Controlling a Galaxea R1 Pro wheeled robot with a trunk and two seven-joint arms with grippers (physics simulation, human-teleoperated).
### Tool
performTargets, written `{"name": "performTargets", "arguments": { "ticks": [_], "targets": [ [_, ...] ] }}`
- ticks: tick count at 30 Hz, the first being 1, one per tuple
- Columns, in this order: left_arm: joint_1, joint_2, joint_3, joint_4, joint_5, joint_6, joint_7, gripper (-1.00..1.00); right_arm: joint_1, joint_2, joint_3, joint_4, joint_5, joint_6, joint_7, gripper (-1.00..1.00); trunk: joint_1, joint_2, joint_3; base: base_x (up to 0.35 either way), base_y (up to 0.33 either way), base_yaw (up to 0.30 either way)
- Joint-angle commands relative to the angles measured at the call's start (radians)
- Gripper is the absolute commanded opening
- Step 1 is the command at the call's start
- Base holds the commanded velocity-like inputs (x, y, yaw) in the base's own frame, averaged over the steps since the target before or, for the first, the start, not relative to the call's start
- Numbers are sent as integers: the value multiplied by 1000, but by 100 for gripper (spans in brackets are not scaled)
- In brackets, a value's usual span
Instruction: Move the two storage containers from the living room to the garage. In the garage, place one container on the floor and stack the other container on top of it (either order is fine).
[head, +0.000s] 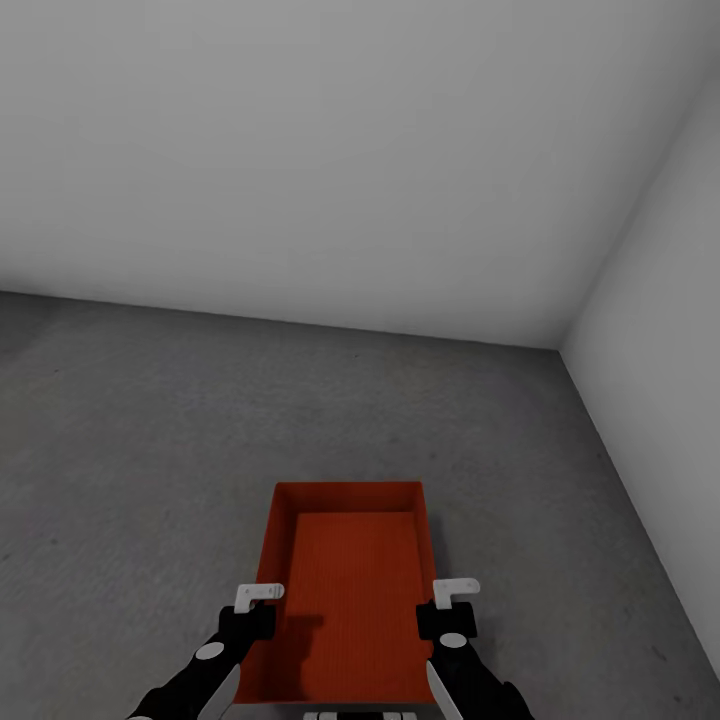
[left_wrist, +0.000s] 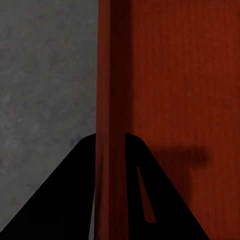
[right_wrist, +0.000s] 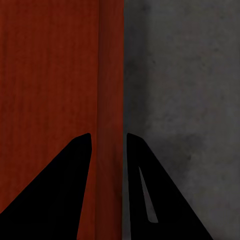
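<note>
Room: bare grey concrete floor (head: 150, 450) meeting plain white walls (head: 350, 150), with a corner off to the right side of the head view. So yeah, garage-looking.

Container: one orange-red storage container (head: 350, 590), open top, low walls, fine ribbing on the inside bottom. It sits right in front of the robot, low in the head view, between the two arms.

Which way it points: long axis runs straight away from the robot toward the far wall, short ends near and far. Top faces up, looks level.

On the floor or held up: honestly can't tell from these, though it looks very close to the concrete.

Left gripper (head: 257, 607): straddling the left long wall. In the left wrist view the dark fingers (left_wrist: 65, 195) sit one on each side of that wall (left_wrist: 110, 100), one over concrete, one over the ribbed bottom. Narrow gap, clamped on the wall as far as I can see.

Right gripper (head: 448, 605): same deal on the right long wall. Right wrist view has the fingers (right_wrist: 60, 190) either side of the wall (right_wrist: 111, 75), pinched close on it.

Shadow: a gripper-shaped shadow falls on the bin's inside bottom by the left wall.
</note>
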Motion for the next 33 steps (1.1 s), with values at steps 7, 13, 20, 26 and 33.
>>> {"name": "performTargets", "arguments": {
  "ticks": [7, 13, 20, 26, 33],
  "targets": [
    [-2, 2, -8, 2, 9, -4, 15, -100, 0, -16, 15, -2, 38, 9, -14, -100, 0, 0, -1, 0, 0, 0],
    [-2, 2, -7, 2, 10, -4, 15, -100, 0, -16, 16, -2, 38, 9, -14, -100, 0, 0, -1, 0, 0, 0],
    [-2, 2, -7, 2, 10, -4, 15, -100, 0, -16, 15, -2, 38, 9, -14, -100, 0, 0, -1, 0, 0, 0],
    [-2, 2, -7, 2, 10, -4, 15, -100, 0, -16, 15, -2, 38, 9, -14, -100, 0, 0, -1, 0, 0, 0],
    [-2, 2, -7, 2, 10, -4, 15, -100, 0, -16, 15, -2, 38, 9, -14, -100, 0, 0, -1, 0, 0, 0]
  ]
}}
